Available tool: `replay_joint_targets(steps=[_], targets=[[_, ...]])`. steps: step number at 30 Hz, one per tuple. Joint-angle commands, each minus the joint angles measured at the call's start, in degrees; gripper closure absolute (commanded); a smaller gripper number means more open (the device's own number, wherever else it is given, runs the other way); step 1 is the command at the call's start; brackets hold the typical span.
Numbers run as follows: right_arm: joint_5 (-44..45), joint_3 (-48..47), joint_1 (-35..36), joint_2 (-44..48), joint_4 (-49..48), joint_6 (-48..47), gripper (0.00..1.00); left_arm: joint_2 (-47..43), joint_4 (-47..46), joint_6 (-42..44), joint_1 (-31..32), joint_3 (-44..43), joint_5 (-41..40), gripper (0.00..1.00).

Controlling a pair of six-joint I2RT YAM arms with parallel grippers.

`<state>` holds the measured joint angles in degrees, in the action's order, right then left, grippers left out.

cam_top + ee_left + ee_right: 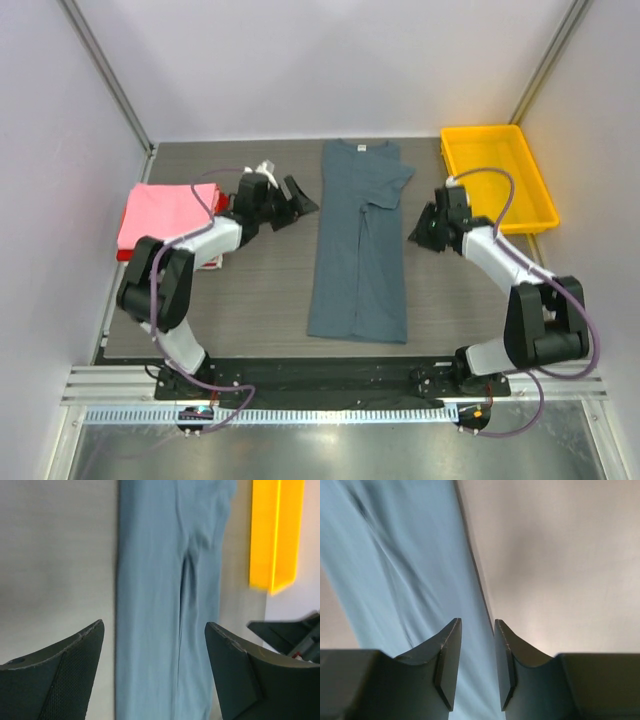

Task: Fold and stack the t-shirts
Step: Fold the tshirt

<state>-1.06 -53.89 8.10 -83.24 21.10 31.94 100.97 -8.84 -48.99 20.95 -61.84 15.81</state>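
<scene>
The slate blue-grey t-shirt (358,250) lies flat in the middle of the table, folded lengthwise into a long strip, collar at the far end. A folded pink t-shirt (165,214) lies at the left on a red one (124,255); a bit of white (212,263) shows by its near edge. My left gripper (296,201) is wide open and empty just left of the strip's upper part; in the left wrist view (155,630) the shirt (165,605) shows between the fingers. My right gripper (418,233) hovers at the strip's right edge, jaws a narrow gap apart and holding nothing (478,630); the shirt's edge (410,580) lies below.
A yellow plastic tray (497,176) stands at the back right, also seen in the left wrist view (276,530). Grey walls close in the table on three sides. Bare table shows on both sides of the strip.
</scene>
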Motion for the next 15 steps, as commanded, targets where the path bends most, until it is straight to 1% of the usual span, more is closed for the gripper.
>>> replay_joint_targets(steps=[1,2,4,5,6,7,9,11,14,15], targets=[[0.5,9.1,4.4,8.7,5.7,4.4,0.61,-7.8,6.3,3.6,4.0,9.2,-1.6,0.17],[0.8,12.7,7.1,10.3,7.5,5.9,0.6,-12.0,7.7,3.9,5.9,10.7,-2.4,0.14],[0.8,15.5,10.6,14.3,9.0,10.0,0.59,-15.4,11.9,4.9,8.5,14.4,-5.1,0.11],[2.5,17.0,12.1,15.3,11.0,11.2,0.58,-18.6,13.0,5.0,10.5,15.5,-5.3,0.05],[2.4,17.6,15.1,16.1,11.7,12.0,0.59,-19.7,15.0,4.4,11.3,17.4,-5.6,0.02],[2.9,18.3,16.2,17.7,12.5,14.4,0.59,-21.1,15.8,3.9,12.1,18.4,-6.7,0.01],[4.7,19.7,19.2,19.8,15.0,16.2,0.59,-24.7,17.5,2.2,13.6,21.1,-7.4,0.0],[5.5,20.6,20.1,23.2,17.6,17.9,0.59,-27.3,18.0,1.4,14.1,23.2,-8.9,0.0],[5.2,21.2,21.5,25.8,20.4,19.2,0.59,-34.6,19.4,-2.8,14.3,27.7,-14.7,0.0],[5.3,21.7,22.0,26.2,21.4,19.6,0.59,-38.8,19.0,-4.6,14.3,30.3,-17.7,0.0]])
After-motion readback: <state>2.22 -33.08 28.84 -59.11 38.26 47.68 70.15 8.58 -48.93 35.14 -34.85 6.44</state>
